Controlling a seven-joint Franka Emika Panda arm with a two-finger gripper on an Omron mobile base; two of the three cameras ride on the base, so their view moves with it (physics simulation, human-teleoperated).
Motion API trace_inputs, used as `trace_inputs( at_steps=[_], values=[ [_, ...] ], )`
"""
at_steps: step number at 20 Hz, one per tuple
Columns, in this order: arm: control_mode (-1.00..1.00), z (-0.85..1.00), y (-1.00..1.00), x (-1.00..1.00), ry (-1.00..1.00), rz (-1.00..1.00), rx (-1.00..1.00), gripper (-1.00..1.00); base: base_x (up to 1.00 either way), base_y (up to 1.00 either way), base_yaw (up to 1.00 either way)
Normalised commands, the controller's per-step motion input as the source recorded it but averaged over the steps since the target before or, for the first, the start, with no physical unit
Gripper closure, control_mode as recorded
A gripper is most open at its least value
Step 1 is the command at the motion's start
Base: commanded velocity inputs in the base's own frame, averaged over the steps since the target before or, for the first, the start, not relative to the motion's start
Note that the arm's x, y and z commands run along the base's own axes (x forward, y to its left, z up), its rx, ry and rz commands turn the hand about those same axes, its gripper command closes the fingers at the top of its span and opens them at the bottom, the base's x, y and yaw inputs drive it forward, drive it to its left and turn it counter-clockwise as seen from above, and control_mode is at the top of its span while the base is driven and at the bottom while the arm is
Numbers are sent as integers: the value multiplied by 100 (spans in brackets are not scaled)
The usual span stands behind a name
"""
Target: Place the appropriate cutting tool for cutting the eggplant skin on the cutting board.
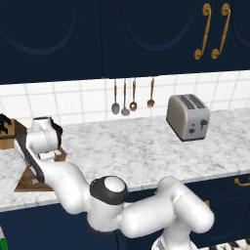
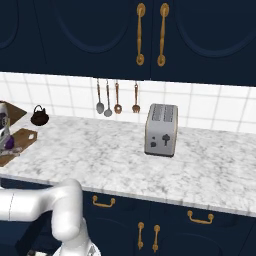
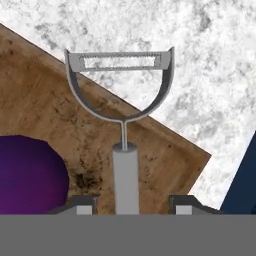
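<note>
White arm (image 1: 73,190) rising from the lower right and reaching toward 9 o'clock, its wrist above the brown cutting board (image 1: 29,183) at the marbled table's (image 1: 141,146) left edge. Knife block (image 1: 7,132) at 9 o'clock. Toaster (image 1: 188,117) at 2 o'clock; four hanging utensils (image 1: 132,96) on the tiled wall at 12 o'clock.

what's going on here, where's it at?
The arm is reaching over the far left of the counter. In the hand view, the peeler sits between the gripper fingers, handle toward the camera, its loop head out past the cutting board edge. The eggplant lies on the board. Whether the peeler is gripped or already resting there isn't clear.
</note>
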Motion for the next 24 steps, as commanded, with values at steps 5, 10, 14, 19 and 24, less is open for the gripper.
trace_inputs(
  at_steps=[5, 10, 14, 19, 24],
  values=[
    [-100, 0, -57, -47, -32, 0, 22, -100, 0, 0, 0],
    [-100, 29, -95, -12, -10, 0, 28, -100, 0, 0, 0],
    [-100, 52, -100, 0, 0, -1, 27, -100, 0, 0, 0],
    [-100, 36, -100, 0, 0, 0, 29, -100, 0, 0, 0],
    [-100, 14, -100, -16, -1, -4, 31, -100, 0, 0, 0]
  ],
)
